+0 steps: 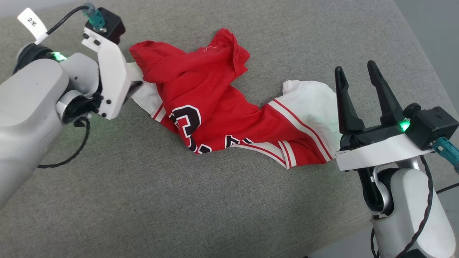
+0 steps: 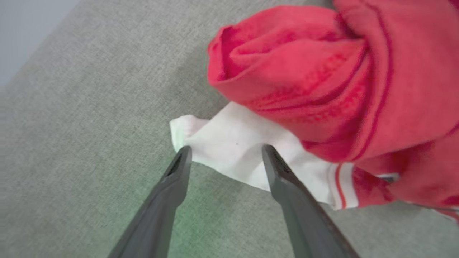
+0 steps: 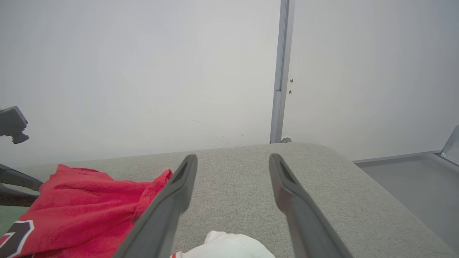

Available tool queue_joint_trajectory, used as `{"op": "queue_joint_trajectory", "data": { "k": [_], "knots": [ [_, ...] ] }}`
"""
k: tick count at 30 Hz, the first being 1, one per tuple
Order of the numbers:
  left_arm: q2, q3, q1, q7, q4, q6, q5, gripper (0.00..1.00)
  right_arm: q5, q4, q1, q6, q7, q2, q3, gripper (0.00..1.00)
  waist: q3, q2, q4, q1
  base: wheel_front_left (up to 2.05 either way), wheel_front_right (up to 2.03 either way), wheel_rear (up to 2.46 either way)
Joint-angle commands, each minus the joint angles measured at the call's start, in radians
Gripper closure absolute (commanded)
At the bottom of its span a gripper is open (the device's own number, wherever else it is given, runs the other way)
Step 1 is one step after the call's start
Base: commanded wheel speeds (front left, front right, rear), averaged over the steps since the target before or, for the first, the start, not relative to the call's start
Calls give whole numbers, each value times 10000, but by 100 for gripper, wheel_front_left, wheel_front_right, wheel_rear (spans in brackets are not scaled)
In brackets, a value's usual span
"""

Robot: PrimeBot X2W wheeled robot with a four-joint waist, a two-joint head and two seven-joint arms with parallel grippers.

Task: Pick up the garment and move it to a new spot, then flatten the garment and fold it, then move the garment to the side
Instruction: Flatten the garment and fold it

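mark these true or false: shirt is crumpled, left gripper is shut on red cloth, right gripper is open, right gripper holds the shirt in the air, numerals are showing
1. The shirt lies crumpled on the grey surface. True.
2. The left gripper is shut on red cloth. False: its fingers stand open at the edge of the white sleeve.
3. The right gripper is open. True.
4. The right gripper holds the shirt in the air. False: it holds nothing, and the shirt lies on the surface.
5. Black numerals show on the shirt. True.
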Motion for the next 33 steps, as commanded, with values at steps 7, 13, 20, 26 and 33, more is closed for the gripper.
{"op": "queue_joint_trajectory", "data": {
  "k": [7,13,20,26,33],
  "knots": [
    [-88,-165,90,-31,754,-28,458,0,179,-149,102,-3,30,7,105,0,200,0,-102,0,0,0,0],
    [-359,-202,291,9,1197,-28,122,34,212,-154,59,-3,26,7,126,0,326,0,-97,0,0,0,0],
    [-538,-179,189,235,1438,-29,-298,100,132,-142,-17,-3,31,7,49,0,349,0,88,0,0,0,0],
    [-318,-82,7,157,1369,-1,-575,100,-141,-179,89,-3,190,7,-242,0,115,0,577,0,0,0,0],
    [17,127,259,60,1333,38,-911,100,-415,-333,164,-3,470,5,-525,0,-263,0,1297,0,0,0,0]
  ]
}}
